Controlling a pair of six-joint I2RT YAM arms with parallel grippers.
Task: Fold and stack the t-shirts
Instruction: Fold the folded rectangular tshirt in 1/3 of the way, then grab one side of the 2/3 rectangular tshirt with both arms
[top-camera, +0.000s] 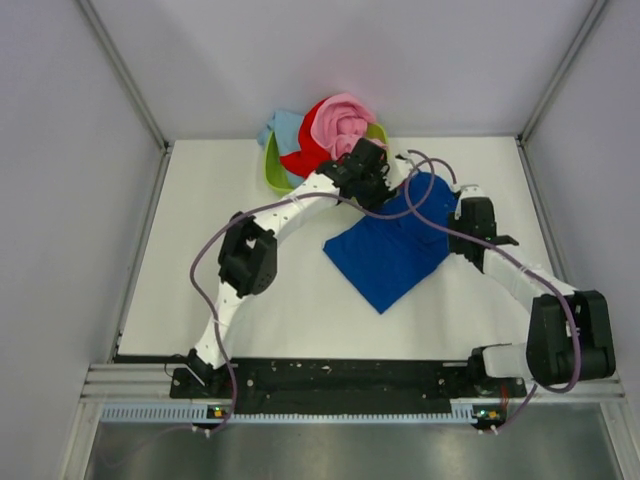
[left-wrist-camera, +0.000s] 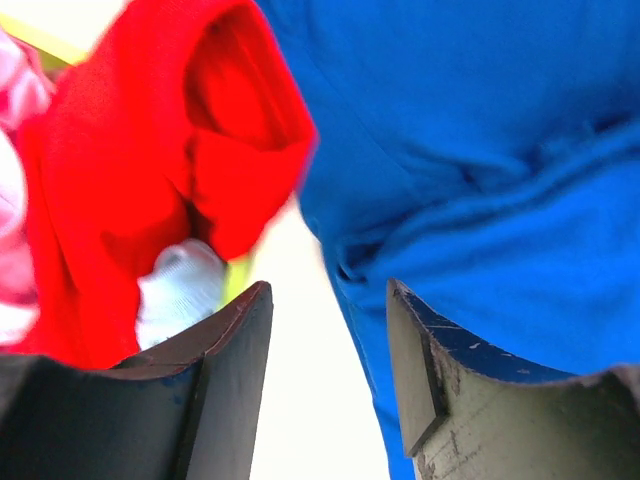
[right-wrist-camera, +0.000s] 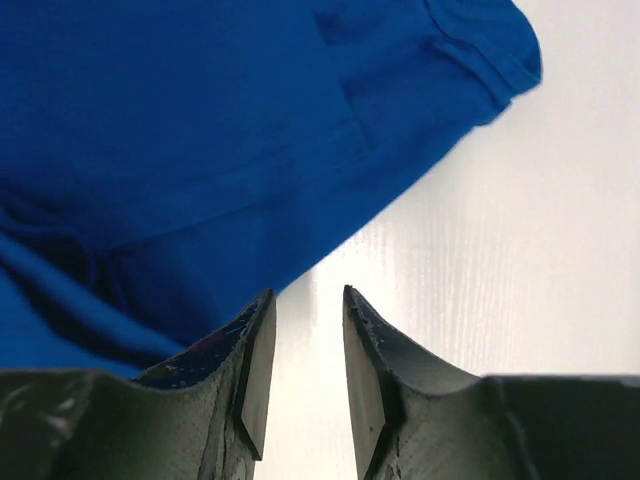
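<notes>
Blue t-shirt (top-camera: 390, 255) lies on the counter (top-camera: 200, 190), right of middle, long axis running near-left to far-right. My left jaws hang half open and empty at its far edge. My right jaws are narrowly parted, also empty, just off its right edge. Red shirt (top-camera: 310, 158), pink shirt (top-camera: 342, 122) and light blue shirt (top-camera: 283, 128) sit heaped in the green tub (top-camera: 272, 172) right by my left jaws, kinda crowding that side.

I see plenty of bare counter (top-camera: 190, 190) on the left side and along the near edge. Far middle is crowded: green tub (top-camera: 272, 172) heaped with shirts (top-camera: 335, 125), blue shirt (top-camera: 385, 262) spread centre-right, with the left arm (top-camera: 300, 205), right arm (top-camera: 510, 270) and cables (top-camera: 425, 218) over its far edge.
</notes>
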